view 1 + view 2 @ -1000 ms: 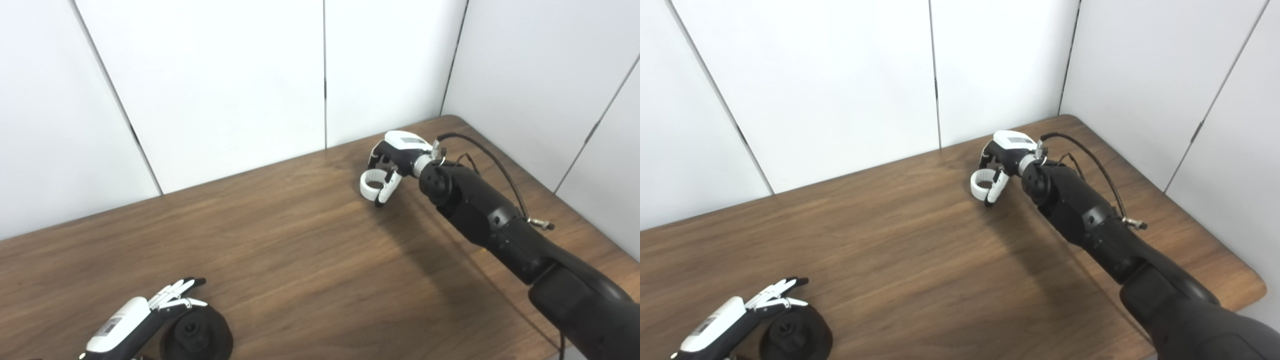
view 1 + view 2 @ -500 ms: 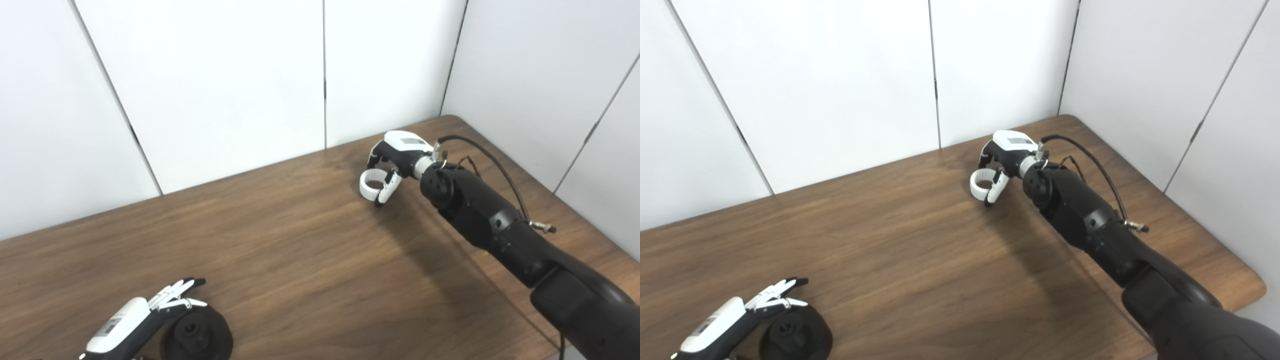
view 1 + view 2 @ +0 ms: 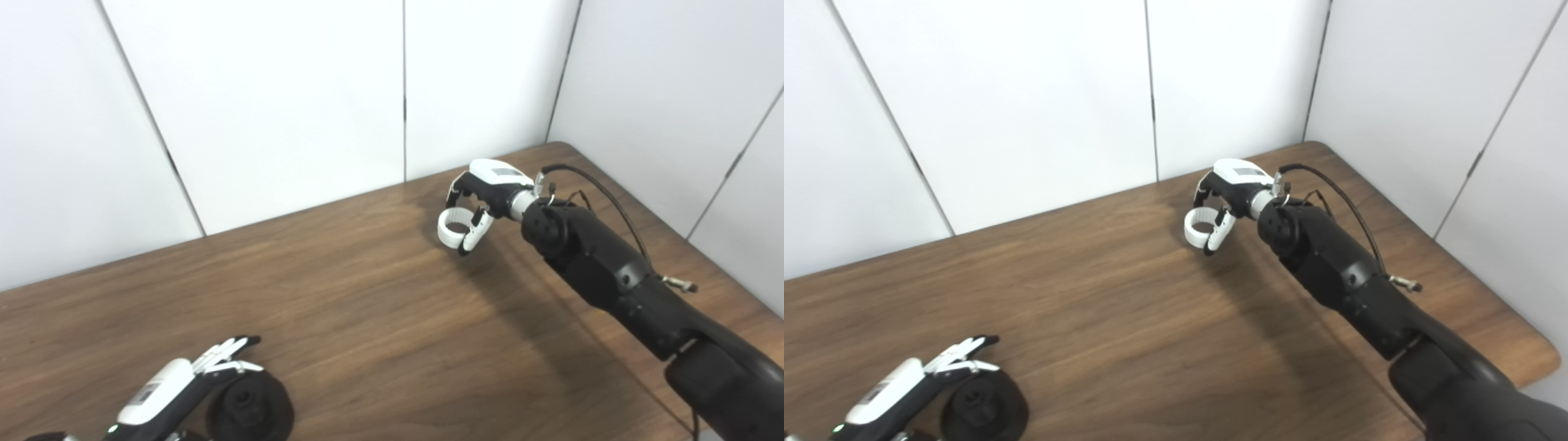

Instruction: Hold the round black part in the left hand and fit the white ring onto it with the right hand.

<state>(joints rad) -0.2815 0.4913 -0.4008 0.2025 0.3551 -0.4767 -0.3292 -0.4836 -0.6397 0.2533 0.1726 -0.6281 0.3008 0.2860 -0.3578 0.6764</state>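
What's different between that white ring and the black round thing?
The white ring is an open hoop you can see through; the black part is a thicker disc with a small hub at its centre. The ring looks smaller. The ring is far across the table, gripped by the right hand; the black part is near the front edge, beside the left hand. Both are round.

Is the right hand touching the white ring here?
Touching. In the left eye view the right hand has its fingers closed against the ring; no gap shows between them.
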